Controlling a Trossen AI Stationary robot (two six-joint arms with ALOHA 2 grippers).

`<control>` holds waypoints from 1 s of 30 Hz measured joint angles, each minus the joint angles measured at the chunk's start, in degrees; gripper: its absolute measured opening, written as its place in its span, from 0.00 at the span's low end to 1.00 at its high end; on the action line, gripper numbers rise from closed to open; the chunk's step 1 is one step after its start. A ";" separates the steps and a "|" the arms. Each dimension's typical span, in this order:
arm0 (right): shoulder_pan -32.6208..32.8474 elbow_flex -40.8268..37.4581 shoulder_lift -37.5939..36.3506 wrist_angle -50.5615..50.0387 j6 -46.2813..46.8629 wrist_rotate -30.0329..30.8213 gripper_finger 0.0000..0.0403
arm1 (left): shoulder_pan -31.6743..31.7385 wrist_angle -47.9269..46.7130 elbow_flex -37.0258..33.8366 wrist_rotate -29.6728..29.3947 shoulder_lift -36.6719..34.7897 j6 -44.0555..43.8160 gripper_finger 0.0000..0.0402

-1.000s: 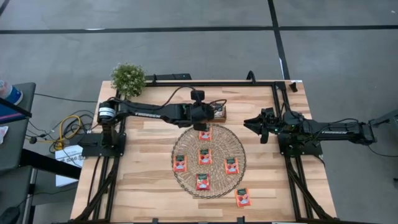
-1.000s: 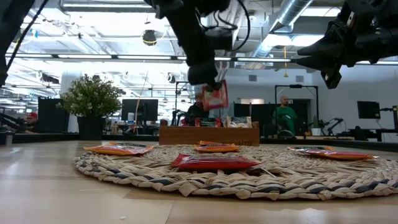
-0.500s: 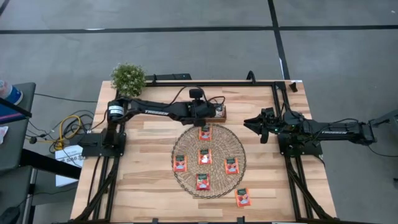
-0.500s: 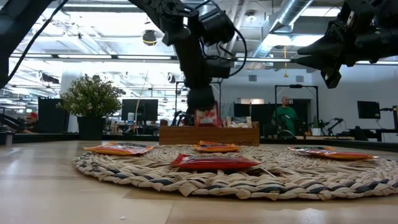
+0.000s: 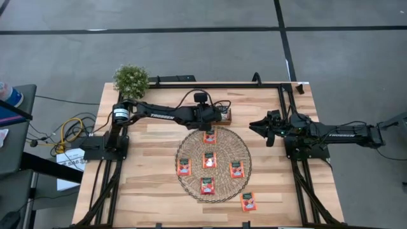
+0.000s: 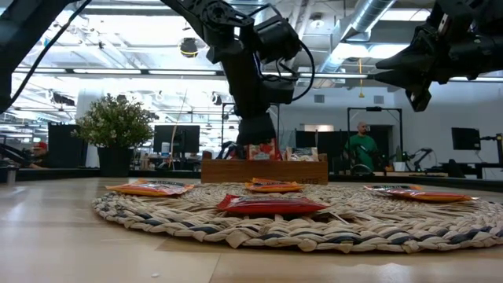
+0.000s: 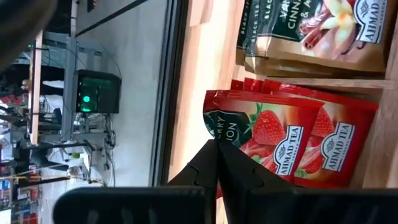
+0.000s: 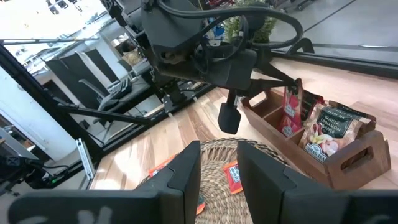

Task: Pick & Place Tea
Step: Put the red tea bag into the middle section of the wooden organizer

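Woven mat centre of table. Wooden tray just behind mat, touching far edge. Potted plant at far-left corner. Person in background.

- bench: light wood planks, smooth, matt
- mat: coarse woven straw, rough, ropy
- tray: brown wood, plain matt finish
- sachets: glossy printed foil or paper, red ones crinkled at edges
- arms: black, matt, metal or plastic
- left claw: dark matt fingers
- floor: grey, dull, speckled
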 joint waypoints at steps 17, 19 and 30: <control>0.00 0.01 0.01 0.00 0.01 -0.03 0.24 | -2.22 0.31 0.00 0.73 0.00 -0.65 0.00; 0.00 0.01 0.00 0.00 0.01 -0.03 0.24 | -2.24 0.29 0.00 1.39 -0.02 -0.66 0.00; 0.00 0.00 0.00 0.00 0.01 -0.03 0.24 | -2.59 -0.38 0.00 4.57 -0.04 -2.17 0.00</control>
